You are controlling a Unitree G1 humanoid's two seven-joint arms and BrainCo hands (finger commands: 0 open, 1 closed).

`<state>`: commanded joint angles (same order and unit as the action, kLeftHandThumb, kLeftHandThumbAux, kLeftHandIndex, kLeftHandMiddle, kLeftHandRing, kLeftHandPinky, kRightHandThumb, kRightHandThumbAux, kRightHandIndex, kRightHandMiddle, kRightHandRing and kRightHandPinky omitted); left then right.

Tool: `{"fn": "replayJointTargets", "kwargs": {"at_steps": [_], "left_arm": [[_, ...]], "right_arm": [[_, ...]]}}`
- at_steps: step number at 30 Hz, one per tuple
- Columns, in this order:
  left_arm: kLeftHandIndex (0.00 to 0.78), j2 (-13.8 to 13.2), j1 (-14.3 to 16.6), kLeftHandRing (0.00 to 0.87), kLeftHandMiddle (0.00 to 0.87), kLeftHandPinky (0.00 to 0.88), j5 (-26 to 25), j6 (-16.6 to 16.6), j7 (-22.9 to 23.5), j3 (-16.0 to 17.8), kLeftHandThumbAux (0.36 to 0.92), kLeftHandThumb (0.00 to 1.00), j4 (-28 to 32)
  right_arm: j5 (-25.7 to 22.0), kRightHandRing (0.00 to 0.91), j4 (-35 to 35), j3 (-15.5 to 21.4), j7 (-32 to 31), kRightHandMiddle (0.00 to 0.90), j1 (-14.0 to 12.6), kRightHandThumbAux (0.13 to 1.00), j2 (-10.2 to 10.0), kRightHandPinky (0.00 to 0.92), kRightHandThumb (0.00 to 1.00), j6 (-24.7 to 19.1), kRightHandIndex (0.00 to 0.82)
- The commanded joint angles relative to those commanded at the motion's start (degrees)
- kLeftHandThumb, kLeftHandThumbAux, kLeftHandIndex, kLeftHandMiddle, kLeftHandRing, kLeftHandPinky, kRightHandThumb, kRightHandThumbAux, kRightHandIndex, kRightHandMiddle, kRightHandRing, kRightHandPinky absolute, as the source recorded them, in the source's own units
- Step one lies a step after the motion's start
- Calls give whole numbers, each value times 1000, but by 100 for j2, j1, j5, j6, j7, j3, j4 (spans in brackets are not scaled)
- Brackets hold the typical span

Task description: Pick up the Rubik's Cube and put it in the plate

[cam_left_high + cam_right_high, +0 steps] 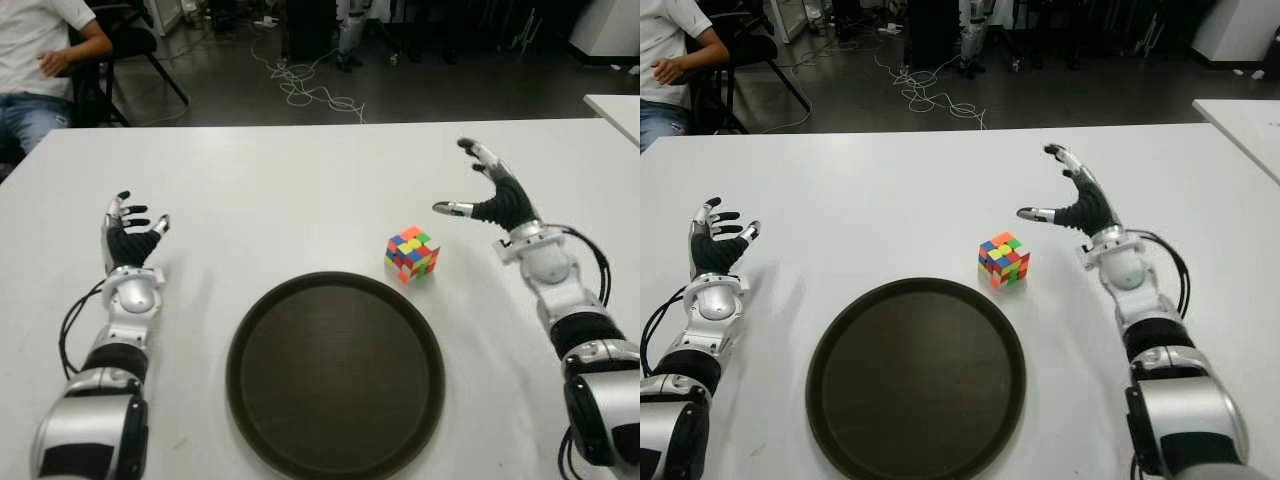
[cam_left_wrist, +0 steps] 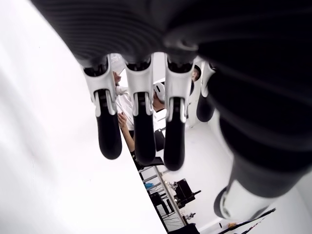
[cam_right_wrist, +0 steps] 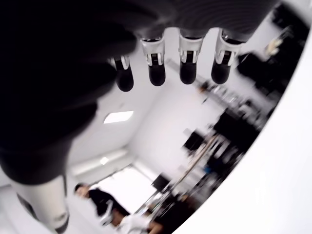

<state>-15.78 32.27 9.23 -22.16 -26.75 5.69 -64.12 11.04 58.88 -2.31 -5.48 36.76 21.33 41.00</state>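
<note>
Glossy plastic Rubik's Cube (image 1: 412,252); matt dark plate (image 1: 335,375) (faintly textured); smooth white table (image 1: 270,190).

1. Even overhead light falls on the white table (image 1: 300,180), which reads bright, nearly washed out toward its far edge.
2. The floor (image 1: 450,80) beyond that far edge is dim.
3. Shadows are soft: a faint one lies under the Rubik's Cube (image 1: 412,252), another beside the left hand (image 1: 130,240).
4. The dark plate (image 1: 335,372) shows only a dull sheen at its rim.
5. In both wrist views the near fingers (image 2: 141,131) are dark and blurred, and the background bends strongly.
6. A ceiling light panel (image 3: 119,116) glares in the right wrist view.
</note>
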Motion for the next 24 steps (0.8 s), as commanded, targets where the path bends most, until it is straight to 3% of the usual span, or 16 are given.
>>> {"fn": "replayJointTargets", "kwargs": {"at_steps": [5, 11, 24], "left_arm": [[133, 2, 8, 256, 219, 316, 53, 100, -70, -34, 776, 112, 18], [137, 21, 14, 260, 220, 338, 52, 145, -97, -41, 775, 130, 37], [139, 49, 19, 245, 212, 314, 37, 174, -142, -33, 760, 152, 68]], "right_arm": [[418, 2, -154, -269, 53, 11, 89, 618, 186, 16, 0, -155, 13], [772, 21, -330, -492, 120, 11, 138, 573, 322, 32, 0, -321, 5], [1467, 72, -628, -1079, -68, 68, 345, 545, 558, 49, 0, -634, 0]]}}
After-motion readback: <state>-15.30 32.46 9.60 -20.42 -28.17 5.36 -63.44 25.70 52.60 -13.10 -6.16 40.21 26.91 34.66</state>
